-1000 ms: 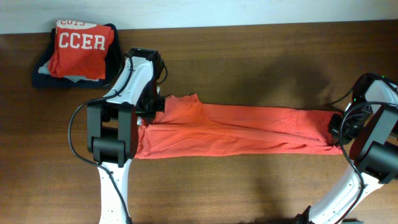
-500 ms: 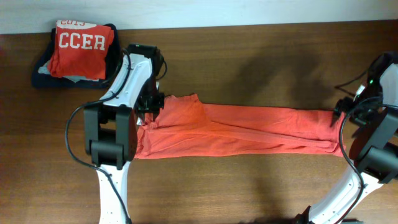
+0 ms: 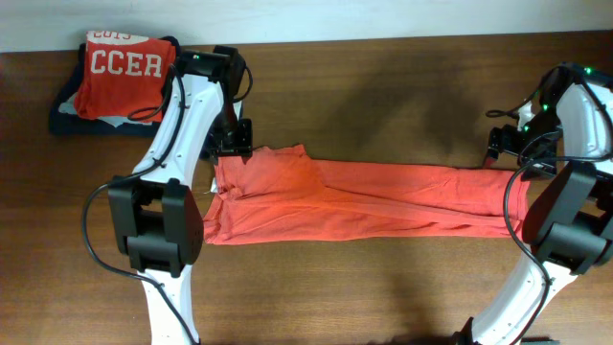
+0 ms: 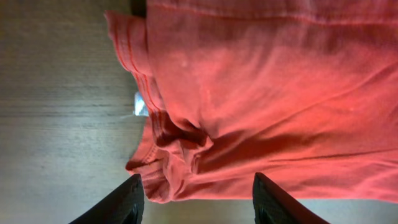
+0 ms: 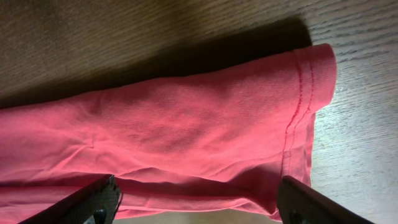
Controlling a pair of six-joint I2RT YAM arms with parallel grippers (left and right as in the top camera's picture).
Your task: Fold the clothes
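Note:
The clothes, an orange-red T-shirt [image 3: 364, 201], lie folded into a long narrow strip across the middle of the wooden table. My left gripper [image 3: 233, 144] hovers over the strip's left end at its far edge, open. In the left wrist view the bunched collar end [image 4: 180, 140] and a white neck tag [image 4: 141, 106] lie flat beyond the left gripper [image 4: 202, 202], with nothing between its fingers. My right gripper [image 3: 503, 149] hangs open above the far right end. The right wrist view has the stitched hem [image 5: 305, 81] lying loose past the right gripper [image 5: 199, 205].
At the back left corner a folded red shirt lettered "CCER" [image 3: 124, 67] rests on a dark navy folded garment [image 3: 67, 115]. The table's far edge [image 3: 383, 38] runs just behind the arms. Bare wood [image 3: 383, 287] stretches in front of the strip.
Both grippers have opened and let go of the shirt's ends. Each has pulled away toward the table's far side. The shirt stays put as a long strip.

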